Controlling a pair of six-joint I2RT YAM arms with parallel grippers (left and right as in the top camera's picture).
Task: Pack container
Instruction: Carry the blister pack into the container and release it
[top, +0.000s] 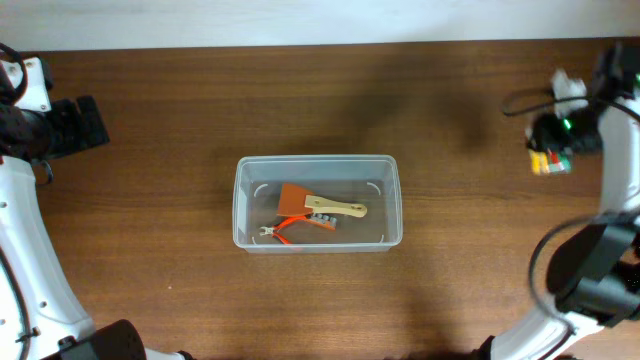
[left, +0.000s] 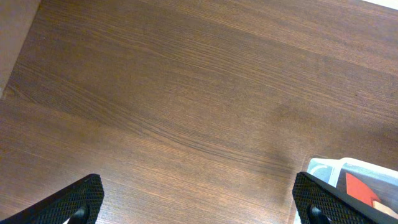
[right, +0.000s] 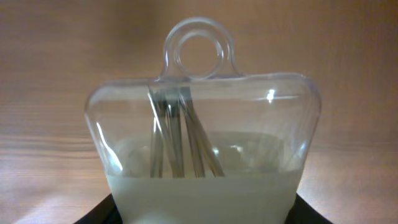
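The left hand (left: 199, 208) hangs spread above the desk (left: 186, 93); the right hand (top: 556, 143) pinches a clear packet (right: 205, 137), well apart from the container (top: 318, 159).

The container (top: 318, 159), a clear, colourless plastic bin with rounded corners and a raised rim, sits upright and uncovered near the middle of the dark wooden table (top: 150, 230), its long sides running left to right. Inside on its floor lie a brown flat-bladed tool with a pale handle (top: 335, 208) and orange-handled pliers (top: 290, 233), close together. One corner of the bin (left: 329, 163) shows at the lower right of the left wrist view.
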